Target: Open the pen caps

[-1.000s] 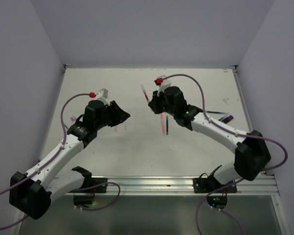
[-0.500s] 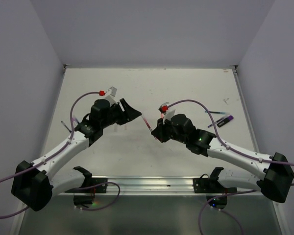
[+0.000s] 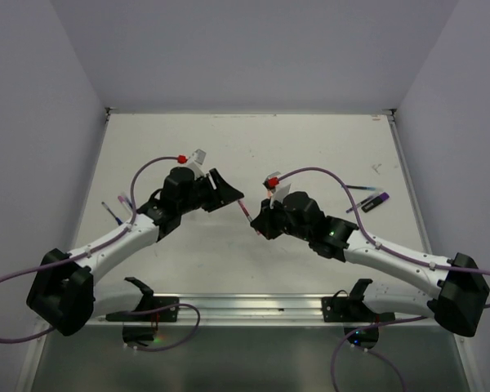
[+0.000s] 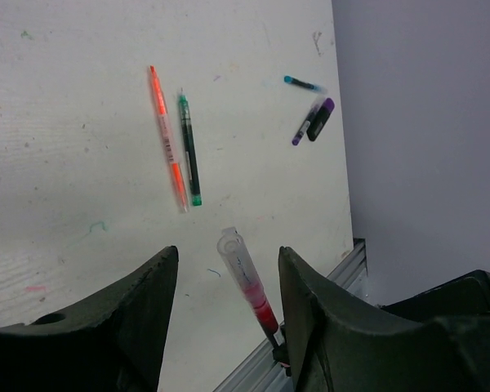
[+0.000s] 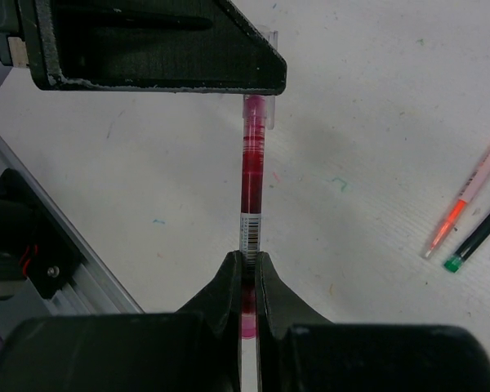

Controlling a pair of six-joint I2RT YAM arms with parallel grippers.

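My right gripper (image 5: 250,260) (image 3: 259,226) is shut on a red pen (image 5: 252,171) (image 3: 245,211) and holds it above the table, tip end toward the left arm. The pen's clear whitish cap (image 4: 233,249) (image 5: 256,110) sits on its far end. My left gripper (image 4: 227,255) (image 3: 233,196) is open, and the cap stands between its two fingers (image 4: 306,286) with a gap on each side. In the right wrist view one left finger (image 5: 147,49) crosses over the cap. A short black pen with a purple cap (image 4: 320,118) (image 3: 378,198) lies at the table's right side.
An orange pen (image 4: 167,139) (image 5: 465,200) and a green pen (image 4: 189,151) (image 5: 478,237) lie side by side mid-table. A thin purple pen (image 4: 302,131) and a teal one (image 4: 300,83) lie near the purple-capped pen. More pens (image 3: 114,211) lie by the left wall. A metal rail (image 3: 253,306) runs along the near edge.
The right arm brought the red pen from the far middle toward the near middle. The left gripper moved right to the pen's cap end and its jaws opened wider.
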